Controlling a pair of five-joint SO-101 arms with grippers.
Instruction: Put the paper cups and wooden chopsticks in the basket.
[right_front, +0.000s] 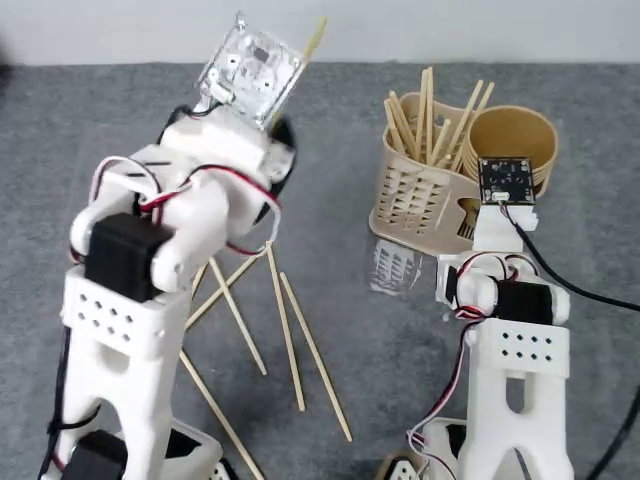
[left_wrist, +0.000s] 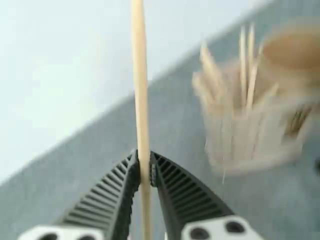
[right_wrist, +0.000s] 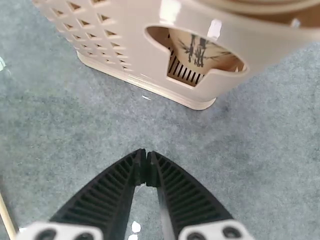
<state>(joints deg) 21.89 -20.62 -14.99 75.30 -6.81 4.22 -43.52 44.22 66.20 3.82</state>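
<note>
One chopstick (left_wrist: 141, 100) pinched in left jaws, right jaws closed beside basket (right_front: 410, 205)

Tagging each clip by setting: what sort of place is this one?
Most likely a robotics test bench, not a kitchen: a grey felt-like mat lies under everything, a plain pale wall stands behind, and a white arm with exposed wires stands by the basket.
</note>
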